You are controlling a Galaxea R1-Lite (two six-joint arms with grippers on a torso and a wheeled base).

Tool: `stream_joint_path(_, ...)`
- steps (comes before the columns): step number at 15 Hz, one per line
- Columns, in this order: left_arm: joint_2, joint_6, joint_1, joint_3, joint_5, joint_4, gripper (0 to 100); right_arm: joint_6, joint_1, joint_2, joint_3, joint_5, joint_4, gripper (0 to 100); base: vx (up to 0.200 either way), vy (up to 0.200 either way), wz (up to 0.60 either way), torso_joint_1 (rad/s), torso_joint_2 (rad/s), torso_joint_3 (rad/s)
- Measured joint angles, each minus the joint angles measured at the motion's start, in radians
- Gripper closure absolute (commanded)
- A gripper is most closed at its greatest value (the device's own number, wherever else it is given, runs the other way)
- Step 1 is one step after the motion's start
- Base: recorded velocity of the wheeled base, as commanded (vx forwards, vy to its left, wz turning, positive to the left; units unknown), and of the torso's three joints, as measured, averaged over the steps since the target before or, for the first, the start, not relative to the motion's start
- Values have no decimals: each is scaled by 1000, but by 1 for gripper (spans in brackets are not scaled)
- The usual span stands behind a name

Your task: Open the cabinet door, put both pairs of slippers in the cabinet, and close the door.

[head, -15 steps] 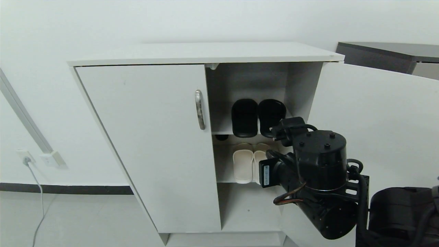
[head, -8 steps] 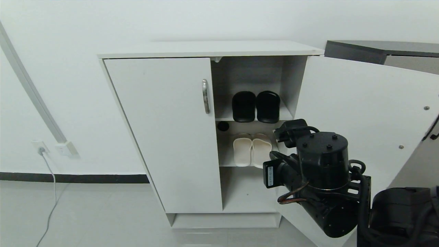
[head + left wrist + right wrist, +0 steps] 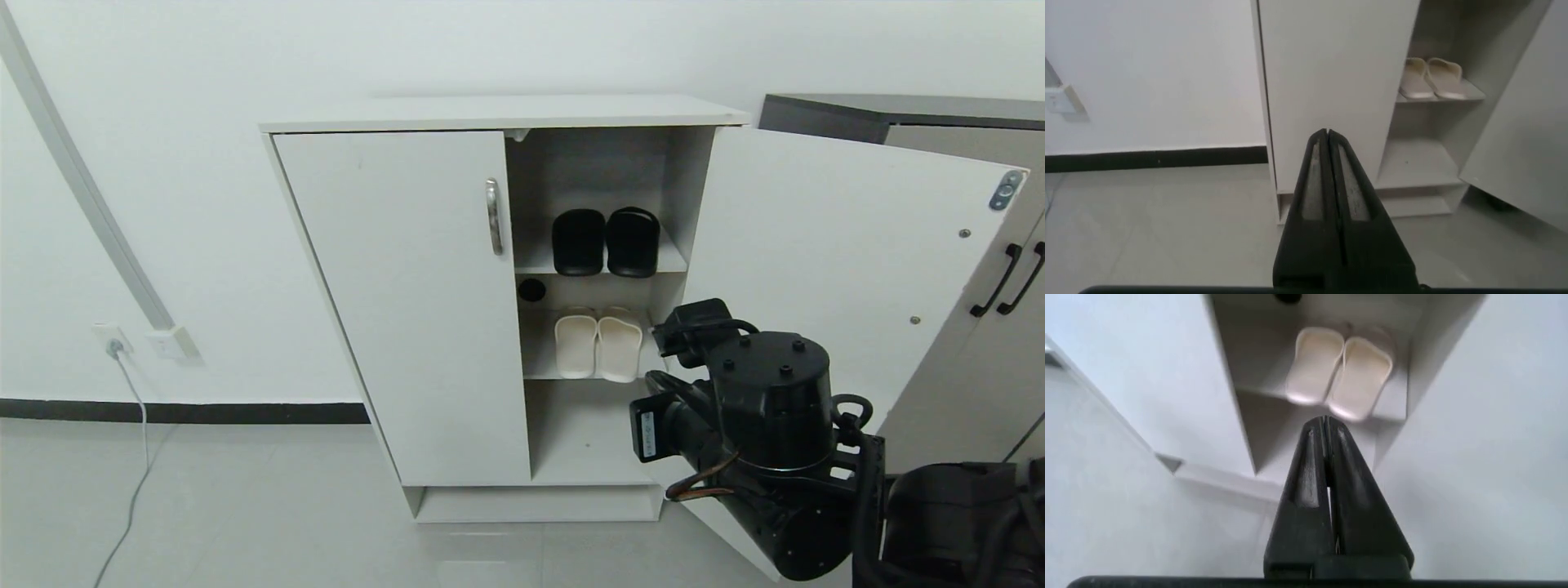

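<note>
While the cabinet door (image 3: pixel 833 245) stands open, the right gripper (image 3: pixel 1327 426), pinched together and empty, points toward the white slippers (image 3: pixel 1341 366) shelved ahead of its tips, with the black slippers (image 3: pixel 606 242) one shelf higher. The left gripper (image 3: pixel 1327 140) is likewise closed on nothing.

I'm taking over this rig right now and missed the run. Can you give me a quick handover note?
Left gripper: shut, empty, apart from the cabinet.
Right gripper: shut, empty, before the open side.
Black slippers on the upper shelf, white slippers on the middle shelf.
Right door open, left door closed.
Done: door opened, both pairs in.
Left: close the right door.
</note>
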Motion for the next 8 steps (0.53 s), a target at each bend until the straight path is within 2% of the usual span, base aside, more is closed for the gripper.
stream_joint_path(8, 0, -1, 0, 0, 0, 0, 100, 0, -1, 6, 2, 1, 0, 100, 0, 0, 0, 0, 0, 0)
